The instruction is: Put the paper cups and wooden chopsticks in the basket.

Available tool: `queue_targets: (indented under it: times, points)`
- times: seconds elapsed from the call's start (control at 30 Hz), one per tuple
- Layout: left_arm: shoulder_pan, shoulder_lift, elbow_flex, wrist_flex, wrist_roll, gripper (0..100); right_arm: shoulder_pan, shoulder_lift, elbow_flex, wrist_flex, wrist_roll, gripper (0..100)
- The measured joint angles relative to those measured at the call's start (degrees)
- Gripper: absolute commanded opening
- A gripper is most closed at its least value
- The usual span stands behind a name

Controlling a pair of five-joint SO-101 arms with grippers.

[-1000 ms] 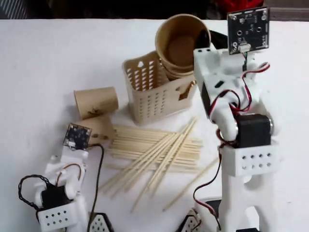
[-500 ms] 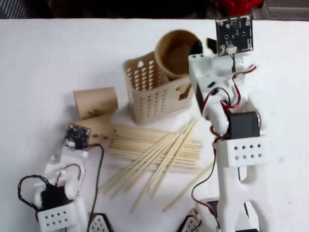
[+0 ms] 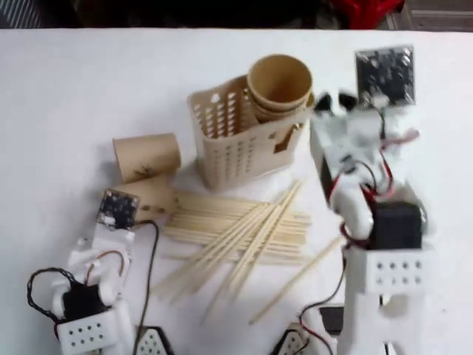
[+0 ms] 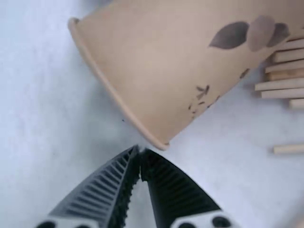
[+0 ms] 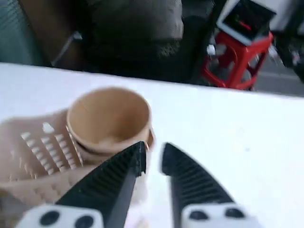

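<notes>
Deciding relation: the near cup [image 4: 161, 66] is lying on its side just beyond the tips of the left hand [image 4: 140, 159], with its open rim turned toward that hand. I am judging that the hand must open wide before it can take the rim.
Cup axis: it is running roughly left to right on the desk [image 3: 66, 89], a little slanted, with the bottom pointing toward the chopsticks [image 3: 244, 225].
Nearer arm: the left arm is sitting at the near left, close beside both lying cups. The right arm is standing at the right, well apart from them.
Left side: the two ribbed black fingers of the left hand are meeting at their tips and are holding nothing.
Right side: the right hand [image 5: 152, 159] is hanging just beside the basket [image 3: 236, 140], its fingers a little apart with nothing between them.
Other cup: the far cup [image 3: 146, 155] is lying on its side, left of the basket.
In the basket: the stacked cups [image 3: 279, 85] are sitting at its right end, mouths upward.
Sticks: the chopsticks are lying loose on the near side of the basket, mostly left to right, with some crossing diagonally.
Materials: the cups are looking like thin tan paper with a rolled rim and a small leaf print, probably easy to crush. The chopsticks are pale bare wood, thin and straight. The basket is cream plastic, and its walls are full of small holes.
</notes>
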Motion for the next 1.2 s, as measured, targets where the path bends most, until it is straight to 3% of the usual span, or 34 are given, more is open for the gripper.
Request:
queue_targets:
  times: [0.2, 0.57, 0.77, 0.93, 1.1, 1.2]
  points:
    - [0.00, 0.00, 0.00, 0.00, 0.00, 3, 1.32, -9.76, 13.80, 8.44, 6.07, 1.7]
    - [3.25, 0.00, 0.00, 0.00, 0.00, 3, 8.62, -38.15, 59.96, 2.73, 26.20, 1.8]
    - [4.04, -0.18, 0.00, 0.00, -2.20, 3, 10.37, -53.19, 72.88, 3.60, 27.78, 1.8]
    - [4.04, -0.18, -1.58, -0.09, -15.65, 3, 10.55, -55.74, 75.78, 5.54, 27.78, 1.8]
    - [-3.08, -0.18, -10.73, 0.18, -16.70, 4, 14.33, -55.82, 78.33, 5.36, 27.69, 1.7]
    - [-6.33, -0.62, -19.52, 3.60, -17.76, 12, 15.82, -56.09, 79.03, 4.04, 27.69, 1.7]
